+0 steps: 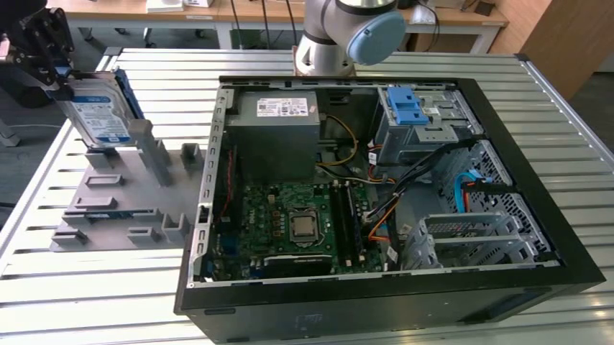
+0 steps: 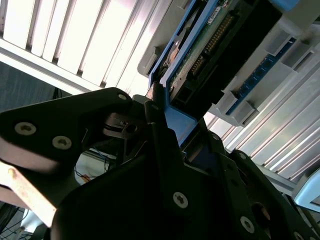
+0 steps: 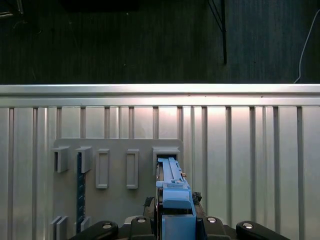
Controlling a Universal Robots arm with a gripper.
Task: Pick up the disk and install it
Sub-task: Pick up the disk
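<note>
The hand (image 1: 63,77) hangs at the far end of the exterior view's left, over the slatted metal counter (image 1: 96,287). It is clamped on the top end of the disk (image 1: 100,115). The disk stands nearly upright, a little tilted, with its label toward the camera and its blue frame showing along one edge. Its lower end sits at the far slot of a grey rack (image 1: 120,201) lying on the counter; I cannot tell whether it touches the slot.

In the second wrist view the black fingers (image 2: 156,125) press the blue frame of the disk (image 2: 210,45) from both sides. In the first wrist view the disk (image 3: 172,182) is seen edge-on, reaching from the hand (image 3: 172,220) toward the rack (image 3: 117,150).

Well apart, to the exterior view's right, lies an open computer case (image 1: 384,305) with a metal drive bay (image 1: 432,133) in its far corner.
</note>
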